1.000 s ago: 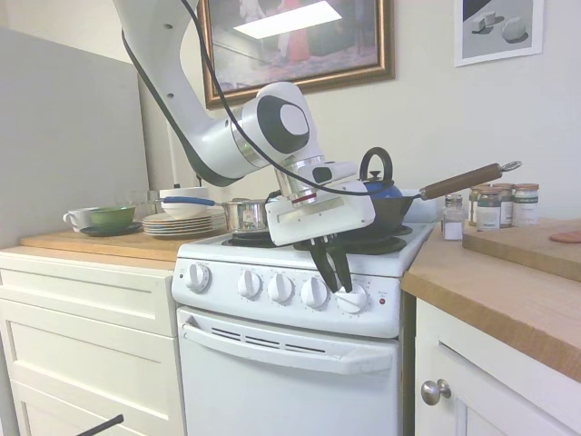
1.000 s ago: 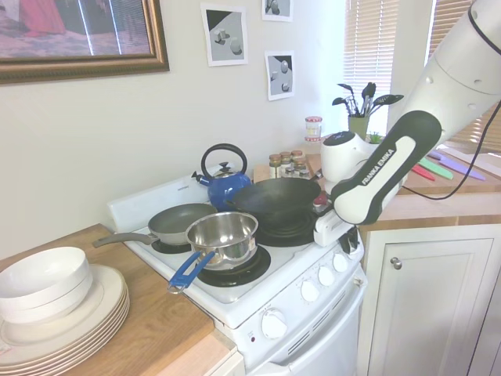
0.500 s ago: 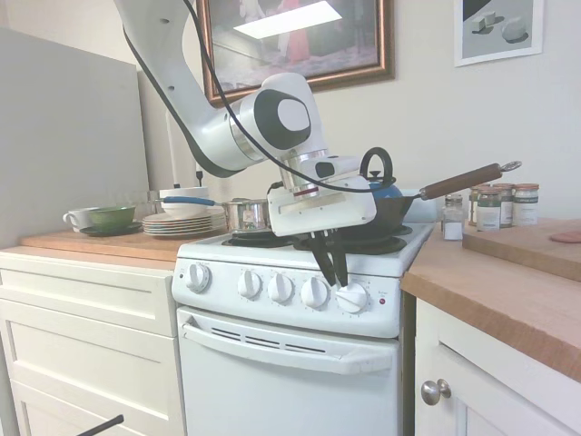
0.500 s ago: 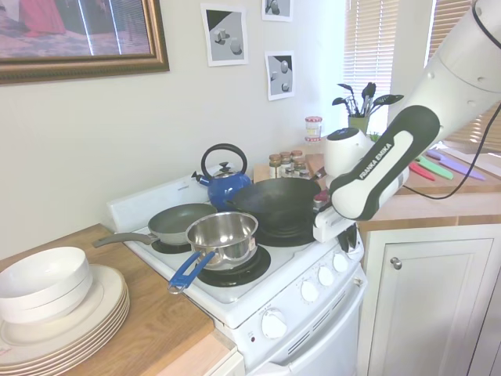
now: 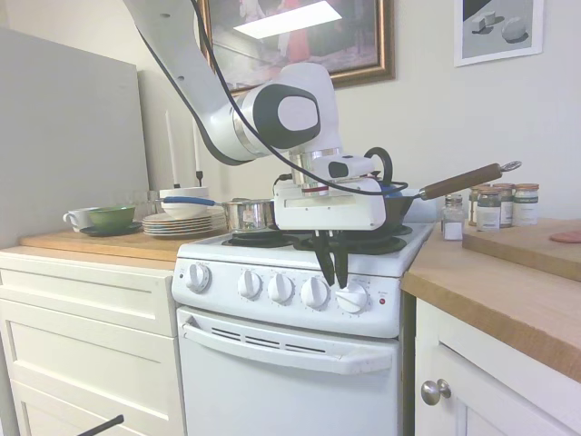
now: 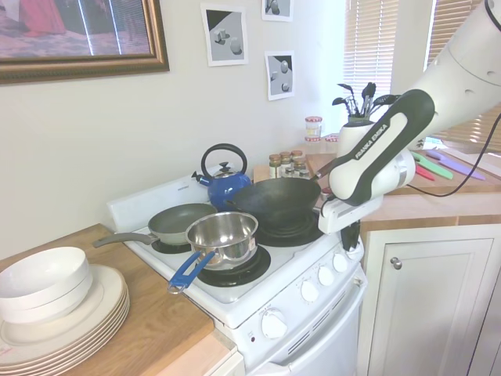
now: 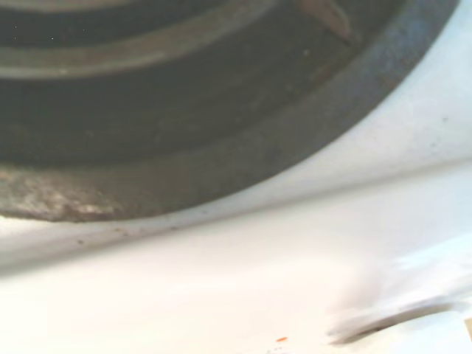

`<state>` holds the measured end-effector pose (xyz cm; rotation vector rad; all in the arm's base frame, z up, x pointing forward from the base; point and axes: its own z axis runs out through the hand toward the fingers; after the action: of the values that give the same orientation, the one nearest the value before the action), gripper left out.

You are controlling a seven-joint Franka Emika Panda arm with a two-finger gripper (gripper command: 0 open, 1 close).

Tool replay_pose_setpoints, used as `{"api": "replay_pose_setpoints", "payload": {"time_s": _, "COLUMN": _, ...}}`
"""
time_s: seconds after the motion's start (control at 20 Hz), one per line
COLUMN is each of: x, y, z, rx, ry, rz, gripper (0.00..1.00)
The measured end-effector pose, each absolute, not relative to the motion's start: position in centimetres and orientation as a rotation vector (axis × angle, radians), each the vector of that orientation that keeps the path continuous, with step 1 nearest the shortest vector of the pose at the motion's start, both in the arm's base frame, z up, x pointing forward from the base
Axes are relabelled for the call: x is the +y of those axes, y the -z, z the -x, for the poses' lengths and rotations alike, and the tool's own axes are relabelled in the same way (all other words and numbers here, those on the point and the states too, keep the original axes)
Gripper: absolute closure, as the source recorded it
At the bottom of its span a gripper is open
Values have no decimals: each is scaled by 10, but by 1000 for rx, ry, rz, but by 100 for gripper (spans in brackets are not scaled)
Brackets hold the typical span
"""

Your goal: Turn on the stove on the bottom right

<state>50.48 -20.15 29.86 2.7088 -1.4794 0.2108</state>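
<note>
- Stove is sitting between two white cabinets with wooden worktops, so you're looking at a narrow white range with a row of five round knobs across its front panel.
- Jaws are pointing straight down from the white arm, and their tips are resting right at the top of the knob at the far end of the row, the one next to the small red light.
- You're seeing the two black fingers sitting close together with barely a sliver between them. They look closed on nothing, just by that knob, but any contact is too small to confirm from either outside view.
- From the second outside camera, the same gripper is hanging over the front corner of the stove, by the knob nearest the cabinet with the metal pull.
- Up on the burners you're getting a dark wok with a wooden handle, a blue kettle behind it, a steel saucepan with a blue handle, and a grey frying pan.
- A stack of plates with a white bowl on top is sitting on the worktop beside the stove.
- Wrist camera is showing you only a blurry curve of dark burner ring and white stove top.
</note>
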Motion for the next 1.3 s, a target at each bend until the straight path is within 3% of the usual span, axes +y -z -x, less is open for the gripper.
{"api": "replay_pose_setpoints", "payload": {"time_s": 1.3, "x": -214, "y": -277, "z": -497, "rx": -1547, "ry": -135, "rz": -2739, "gripper": 100}}
